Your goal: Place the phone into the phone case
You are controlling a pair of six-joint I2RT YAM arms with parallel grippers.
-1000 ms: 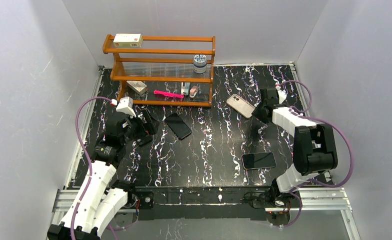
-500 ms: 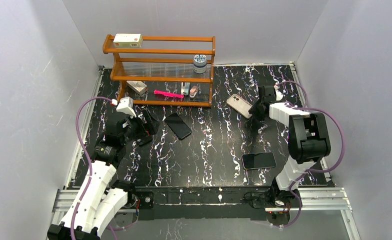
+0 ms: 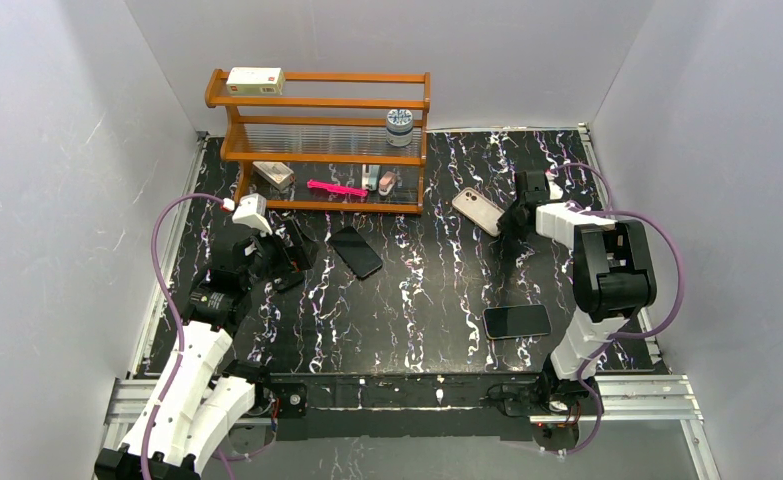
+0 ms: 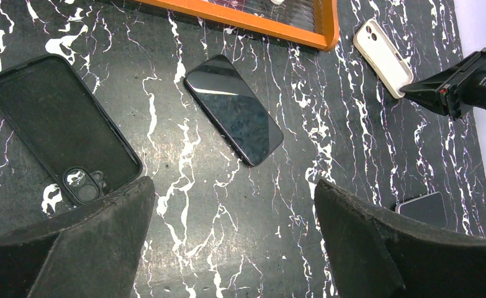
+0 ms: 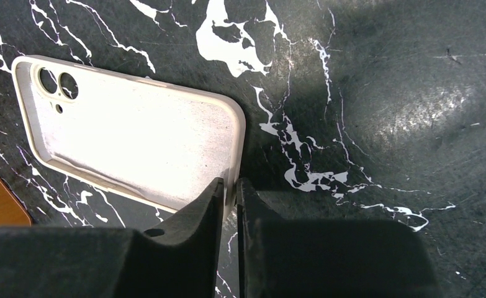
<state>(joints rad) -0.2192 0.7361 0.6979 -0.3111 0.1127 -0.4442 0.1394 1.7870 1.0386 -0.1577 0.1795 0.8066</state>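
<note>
The phone [image 3: 516, 321], dark-screened with a thin silvery edge, lies flat at the near right; its corner shows in the left wrist view [image 4: 423, 208]. The black phone case [image 4: 60, 127], an open shell with a camera cutout, lies partly under my open, empty left gripper [image 4: 234, 242], which hovers at the left [image 3: 292, 262]. A second dark glossy phone [image 3: 355, 251] lies mid-table, ahead of the left gripper [image 4: 234, 108]. My right gripper [image 5: 231, 186] is shut on the rim of a beige case [image 5: 128, 143] at the back right [image 3: 477, 209].
An orange wooden shelf [image 3: 317, 105] stands at the back, with a box, a jar and small items on it. Its base rail [image 4: 259, 22] lies just beyond the second dark phone. Grey walls enclose the marble-patterned table on three sides.
The right arm has lowered its gripper and its wrist has shifted slightly left at the beige case, which has moved a little left. The left arm has not moved.
</note>
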